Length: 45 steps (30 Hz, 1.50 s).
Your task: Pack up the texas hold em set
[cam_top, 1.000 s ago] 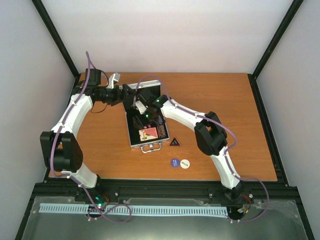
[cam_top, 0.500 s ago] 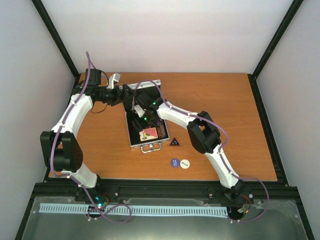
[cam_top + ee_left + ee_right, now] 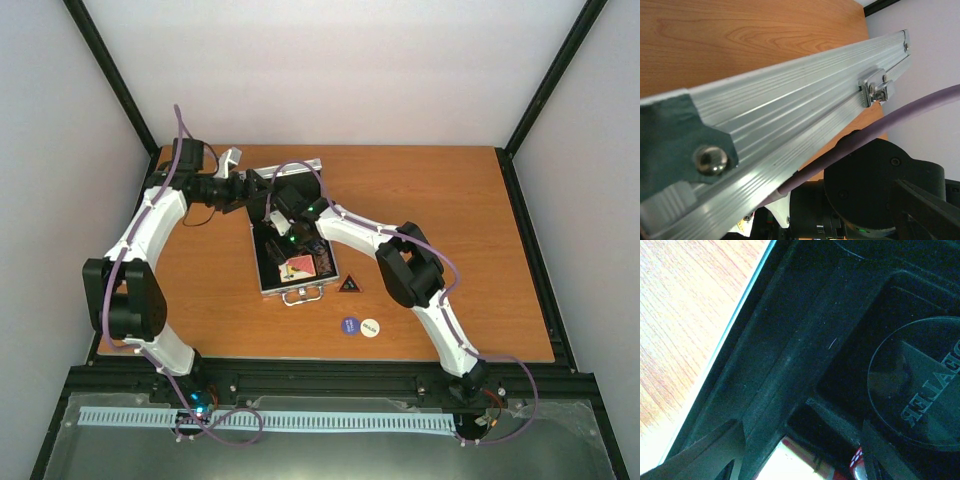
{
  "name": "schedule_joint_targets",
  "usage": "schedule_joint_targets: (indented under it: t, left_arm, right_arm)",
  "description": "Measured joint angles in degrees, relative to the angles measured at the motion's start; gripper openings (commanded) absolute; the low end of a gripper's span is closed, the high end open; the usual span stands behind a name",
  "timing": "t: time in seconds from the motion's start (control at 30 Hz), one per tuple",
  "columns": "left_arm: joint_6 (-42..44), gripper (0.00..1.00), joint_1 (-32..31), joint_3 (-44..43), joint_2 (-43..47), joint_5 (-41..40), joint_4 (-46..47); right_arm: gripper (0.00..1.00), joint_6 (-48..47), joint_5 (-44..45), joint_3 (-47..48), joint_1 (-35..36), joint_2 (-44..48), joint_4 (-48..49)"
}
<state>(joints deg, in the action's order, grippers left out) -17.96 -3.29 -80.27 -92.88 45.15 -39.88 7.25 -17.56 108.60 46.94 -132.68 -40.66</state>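
The silver case (image 3: 268, 262) lies open mid-table, its lid (image 3: 293, 168) raised at the back. The pink-orange card box (image 3: 298, 266) sits in the black foam. My left gripper (image 3: 252, 190) is against the lid's left edge, jaws spread; in the left wrist view (image 3: 790, 207) the lid's aluminium rim (image 3: 790, 110) runs close across. My right gripper (image 3: 279, 222) is open and empty, low inside the case. Its wrist view (image 3: 800, 452) shows a clear dealer disc (image 3: 920, 385) in a foam recess and red dice (image 3: 858, 461). The black triangle (image 3: 349, 284), blue disc (image 3: 349, 325) and white disc (image 3: 370, 328) lie on the table.
The case's front handle (image 3: 300, 296) faces the near edge. The right arm's elbow (image 3: 408, 265) hangs over the table right of the case. A black frame (image 3: 530, 250) borders the wooden table (image 3: 450, 210).
My right gripper has moved a little lower inside the case, and its elbow has shifted left. The left arm and the lid have held still.
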Motion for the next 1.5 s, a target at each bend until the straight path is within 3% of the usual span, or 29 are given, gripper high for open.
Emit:
schedule_joint_targets:
  t: [0.97, 1.27, 1.5]
  left_arm:
    - [-0.04, 1.0, 0.0, -0.57, -0.83, 0.37, 0.0]
    - [0.81, 1.0, -2.03, -1.01, -0.94, 2.78, -0.74]
    - [0.79, 1.0, 0.02, -1.14, -1.11, 0.28, -0.59]
  right_arm:
    - [0.71, -2.75, 4.87, 2.51, 0.02, 3.54, -5.16]
    - [0.88, -0.04, 14.03, -19.93, 0.02, 22.18, -7.34]
    - [0.89, 3.32, 21.64, -30.64, 0.02, 33.22, -11.06]
